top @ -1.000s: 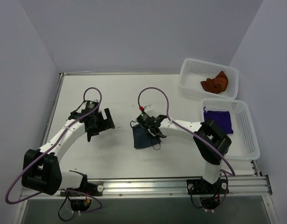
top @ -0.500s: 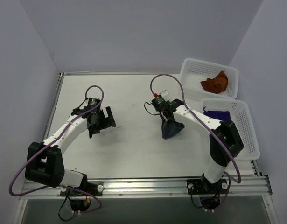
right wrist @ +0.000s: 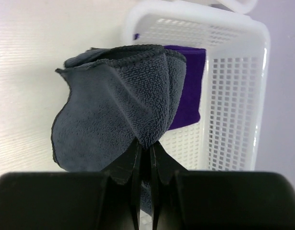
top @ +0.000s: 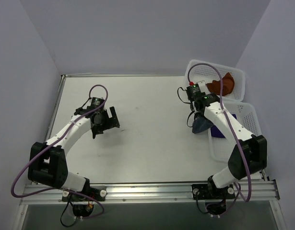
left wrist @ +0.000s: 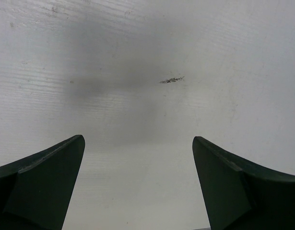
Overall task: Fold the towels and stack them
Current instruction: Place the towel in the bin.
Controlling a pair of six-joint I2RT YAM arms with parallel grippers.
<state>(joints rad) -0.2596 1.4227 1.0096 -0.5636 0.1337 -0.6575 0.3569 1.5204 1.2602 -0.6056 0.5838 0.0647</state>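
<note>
In the right wrist view, the right gripper (right wrist: pixel 145 148) sits at the bottom centre. Its two fingers are pressed together on a pinch of the slate blue-grey towel (right wrist: pixel 113 110). The cloth bunches upward and to the left of the pinch in loose folds, its stitched hem curling across the top. Just beyond, in the upper right of the frame, stands the near basket (right wrist: pixel 236 100), with the purple towel (right wrist: pixel 188 81) flat on its floor. The grey cloth overlaps the basket's left rim here, though it possibly hangs clear of it.

In the top view the left gripper (top: pixel 105 122) is over the table (top: pixel 147 105) at left of centre, its jaws wide apart with nothing between them. Farthest back, the rust towel (top: pixel 223 84) lies crumpled in the far basket (top: pixel 197 72) at the upper right.

A second ago the blue-grey towel lay partly spread on the table at the frame's centre. Now it dangles as a dark bundle at the right, beside the near basket. The left gripper has barely shifted.
</note>
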